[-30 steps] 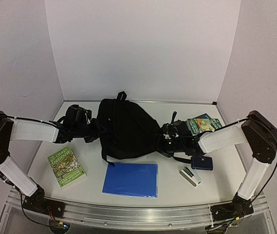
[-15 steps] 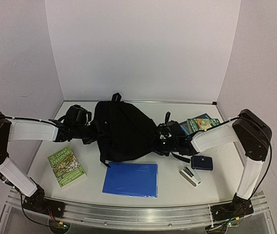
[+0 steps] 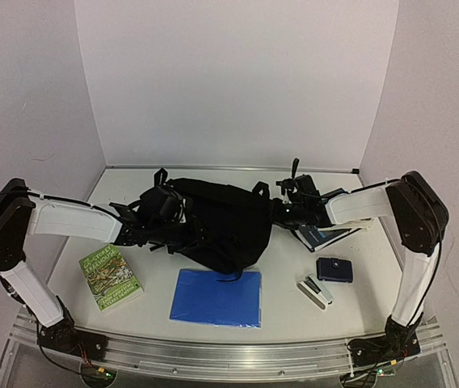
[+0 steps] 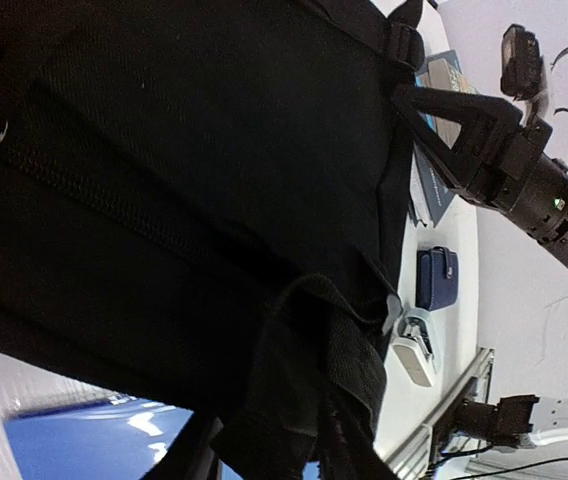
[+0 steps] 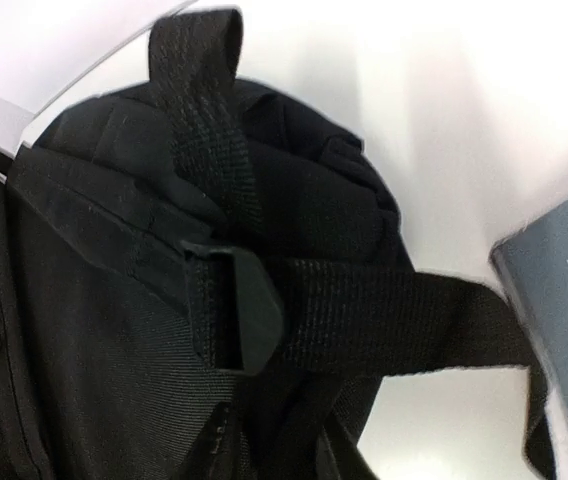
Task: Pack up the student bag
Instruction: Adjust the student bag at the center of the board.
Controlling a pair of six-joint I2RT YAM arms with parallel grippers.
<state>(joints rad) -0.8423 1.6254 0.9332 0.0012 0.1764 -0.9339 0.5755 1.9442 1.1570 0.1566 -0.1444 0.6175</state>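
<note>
Student bag [image 3: 228,226] lies slumped, its interior hidden.

Left gripper [image 3: 183,231] and right gripper [image 3: 276,212] face each other, low, both reaching inward.

Top external: fixed, high, behind the arm bases, facing forward and down. The whole table [image 3: 359,303] and both arms are in frame, much farther off than in either wrist view.

Left wrist: close against the student bag [image 4: 164,150], frame rolled sideways. It looks across the black fabric toward the right arm [image 4: 534,190], with the navy pouch [image 4: 436,278], stapler [image 4: 414,348] and a corner of the blue folder [image 4: 84,450] beyond. The top view shows all of these too.

Right wrist: very close on the bag's strap buckle [image 5: 239,310]. The grey-blue corner at the right edge is probably the book [image 5: 564,290] that lies beside the bag in the top view.
</note>
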